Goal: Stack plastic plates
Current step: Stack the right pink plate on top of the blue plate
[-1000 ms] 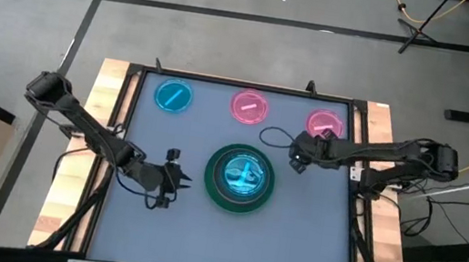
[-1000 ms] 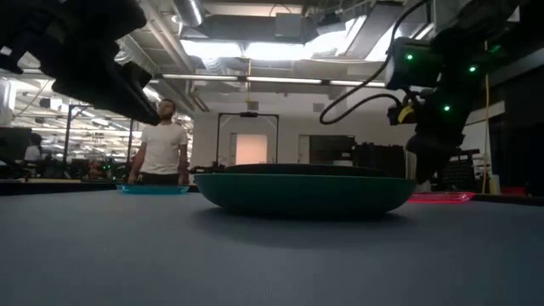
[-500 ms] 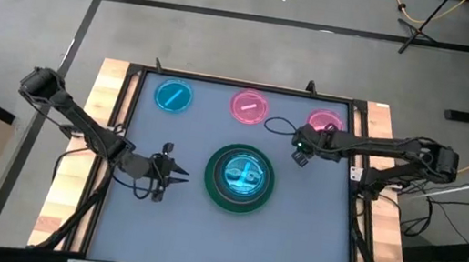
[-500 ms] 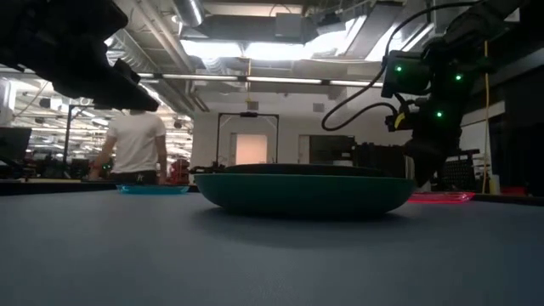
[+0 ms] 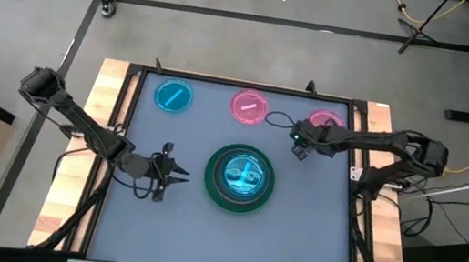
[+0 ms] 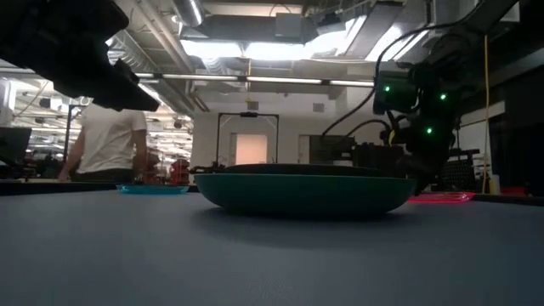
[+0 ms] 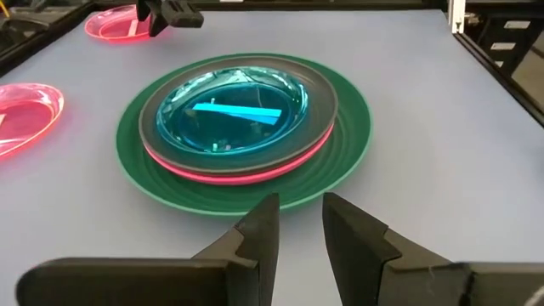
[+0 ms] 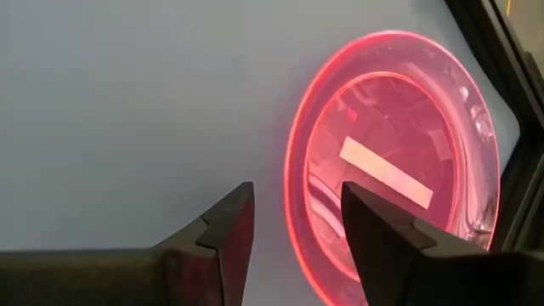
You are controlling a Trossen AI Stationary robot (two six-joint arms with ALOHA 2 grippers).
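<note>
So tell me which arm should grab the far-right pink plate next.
Right. Its claw hangs open just beside that pink plate, rim between its fingers in the wrist view; the left claw waits across the green stack.

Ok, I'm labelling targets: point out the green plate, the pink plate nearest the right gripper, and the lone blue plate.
green plate (image 7: 348, 140), left wrist view, bare rim.
pink plate (image 8: 399, 170), right wrist view, centre of its floor.
blue plate (image 5: 173, 97), high view, its centre.

Sitting on the table are one green plate (image 5: 218, 194), one hot pink plate (image 7: 255, 172), two small blue plates (image 5: 174, 97) and two small pink plates (image 5: 250, 107).
</note>
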